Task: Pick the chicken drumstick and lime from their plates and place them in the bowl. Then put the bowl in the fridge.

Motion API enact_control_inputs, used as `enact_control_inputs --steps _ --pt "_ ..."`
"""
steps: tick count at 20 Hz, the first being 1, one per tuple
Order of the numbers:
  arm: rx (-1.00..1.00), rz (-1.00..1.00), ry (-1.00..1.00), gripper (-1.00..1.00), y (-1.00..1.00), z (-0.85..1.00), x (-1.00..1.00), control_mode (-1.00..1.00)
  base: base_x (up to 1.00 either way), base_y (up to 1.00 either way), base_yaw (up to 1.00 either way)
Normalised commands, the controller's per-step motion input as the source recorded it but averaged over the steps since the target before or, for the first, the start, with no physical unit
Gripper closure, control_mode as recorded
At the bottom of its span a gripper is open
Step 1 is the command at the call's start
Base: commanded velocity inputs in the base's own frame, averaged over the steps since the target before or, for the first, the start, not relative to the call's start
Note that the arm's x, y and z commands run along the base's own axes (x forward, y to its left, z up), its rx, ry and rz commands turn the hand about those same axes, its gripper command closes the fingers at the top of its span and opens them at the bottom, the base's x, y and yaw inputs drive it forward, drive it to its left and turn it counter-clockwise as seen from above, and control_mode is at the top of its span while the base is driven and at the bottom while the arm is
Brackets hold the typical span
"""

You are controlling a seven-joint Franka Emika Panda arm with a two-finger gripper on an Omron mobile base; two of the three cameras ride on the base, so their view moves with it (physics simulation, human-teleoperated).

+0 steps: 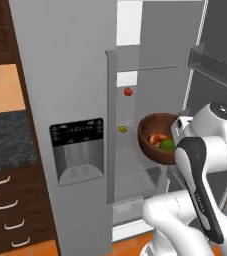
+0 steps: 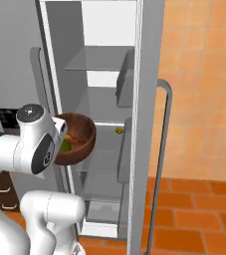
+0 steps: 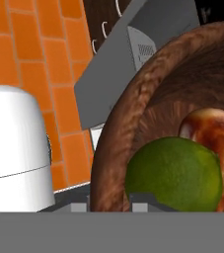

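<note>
Holding the bowl [image 1: 155,137] up at the open fridge [image 1: 65,100], fingers clenched on its near rim.

Left base view: the dark-brown bowl is tilted, mouth toward the camera, in front of the white shelved interior at middle-shelf height. It is at the edge of the opening; I can't tell if it rests on a shelf. Lime [image 1: 167,145] and chicken drumstick [image 1: 158,138] sit inside, touching each other, lime to the right. My wrist covers the bowl's right rim, so the fingers themselves are hidden. A small red item [image 1: 128,91] is on a shelf above the bowl, a small yellow item [image 1: 122,129] on the shelf level with it, both well apart from the bowl. Dispenser panel [image 1: 78,150] is on the closed left door. Wood drawers [image 1: 5,210] with pale handles are at far left.

Right base view: bowl [image 2: 79,139] is just right of my wrist, at the left edge of the fridge opening [image 2: 104,99]. A sliver of the lime [image 2: 66,145] shows inside by the wrist. The yellow item [image 2: 118,130] is further back on the shelf. The open door [image 2: 144,124] stands edge-on at right with its long handle [image 2: 164,144]. Orange tile floor [image 2: 194,214] is below.

Hand view: bowl rim [image 3: 118,138] arcs up from the bottom. The lime [image 3: 172,173] is close and large, touching the glossy drumstick [image 3: 212,133] to its right. Finger tips [image 3: 143,198] show at the bottom edge against the rim.
</note>
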Motion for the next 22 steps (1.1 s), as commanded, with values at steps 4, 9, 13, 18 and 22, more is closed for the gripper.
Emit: enact_control_inputs --steps 4,9,13,18,22 --pt "0.00 0.00 0.00 1.00 0.00 0.00 0.00 1.00 0.44 -0.23 -0.20" --pt "0.00 0.00 0.00 1.00 0.00 0.00 0.00 1.00 0.42 -0.30 -0.16" --pt "0.00 0.00 0.00 1.00 0.00 0.00 0.00 1.00 0.32 -0.34 -0.02" --pt "0.00 0.00 0.00 1.00 0.00 0.00 0.00 1.00 0.37 0.00 0.01" --pt "0.00 0.00 0.00 1.00 0.00 0.00 0.00 1.00 0.41 0.16 0.12"
